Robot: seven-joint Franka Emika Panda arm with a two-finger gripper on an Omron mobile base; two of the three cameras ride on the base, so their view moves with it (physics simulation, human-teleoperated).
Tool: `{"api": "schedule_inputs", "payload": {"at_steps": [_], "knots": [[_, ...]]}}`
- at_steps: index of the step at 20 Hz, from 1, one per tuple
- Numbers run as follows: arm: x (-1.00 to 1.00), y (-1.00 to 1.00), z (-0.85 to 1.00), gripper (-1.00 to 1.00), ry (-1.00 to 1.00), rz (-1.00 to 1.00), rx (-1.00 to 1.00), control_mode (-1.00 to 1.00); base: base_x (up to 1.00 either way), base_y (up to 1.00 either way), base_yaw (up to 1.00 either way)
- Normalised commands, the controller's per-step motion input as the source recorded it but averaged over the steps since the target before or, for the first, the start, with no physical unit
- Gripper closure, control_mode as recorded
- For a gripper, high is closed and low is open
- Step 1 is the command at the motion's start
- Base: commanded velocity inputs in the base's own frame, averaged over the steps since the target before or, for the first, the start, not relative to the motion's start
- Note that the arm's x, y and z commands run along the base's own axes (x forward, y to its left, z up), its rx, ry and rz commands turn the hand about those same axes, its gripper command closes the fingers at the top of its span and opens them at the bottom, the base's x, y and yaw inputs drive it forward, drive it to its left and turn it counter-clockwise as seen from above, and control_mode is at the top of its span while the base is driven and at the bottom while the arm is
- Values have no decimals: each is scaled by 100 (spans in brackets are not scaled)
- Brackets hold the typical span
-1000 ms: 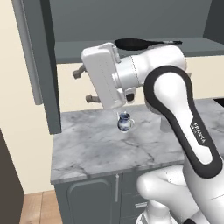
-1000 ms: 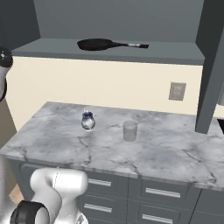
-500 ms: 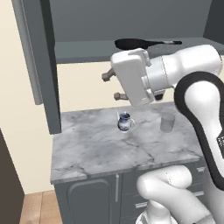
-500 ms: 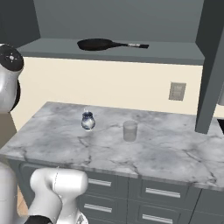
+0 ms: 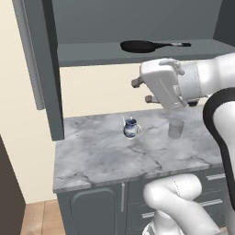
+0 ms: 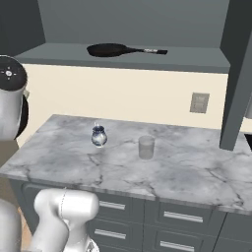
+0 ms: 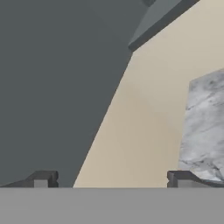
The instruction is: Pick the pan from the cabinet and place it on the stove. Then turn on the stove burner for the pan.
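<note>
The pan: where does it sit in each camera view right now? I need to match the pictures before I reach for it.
Left base view: the pan lies on the open cabinet shelf, upper centre, handle pointing right.
Right base view: pan on the same shelf, upper left of centre, handle pointing right.
Hand view: not in it.
Shared landmark: the small blue-and-white jug on the marble counter, below the pan.

Across the left base view the arm's hand and gripper point(image 5: 140, 91) travel rightward: from above the counter's left part, past the small blue-and-white jug point(image 5: 130, 127), to a spot just left of the pale glass point(image 5: 175, 129) and a little lower under the cabinet point(image 5: 137, 54) shelf. The white forearm now reaches in from the right edge (earlier it arched up from below). In the right base view a dark-capped white joint point(image 6: 11, 76) enters at the left edge.
</note>
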Motion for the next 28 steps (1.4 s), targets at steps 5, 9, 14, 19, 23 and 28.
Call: {"api": "schedule_inputs", "payload": {"at_steps": [5,9,14,19,23,28], "knots": [[0,-47,0,-100,-7,-20,-8,-100,0,0,0],[0,-48,0,-100,-3,-20,-7,-100,0,0,0],[0,-53,0,-100,0,-21,-6,-100,0,0,0],[0,-52,0,-100,0,-22,-6,-100,0,0,0],[8,-44,1,-100,0,-23,-7,-100,0,0,0],[22,-31,0,-100,0,-23,-7,-100,0,0,0]]}}
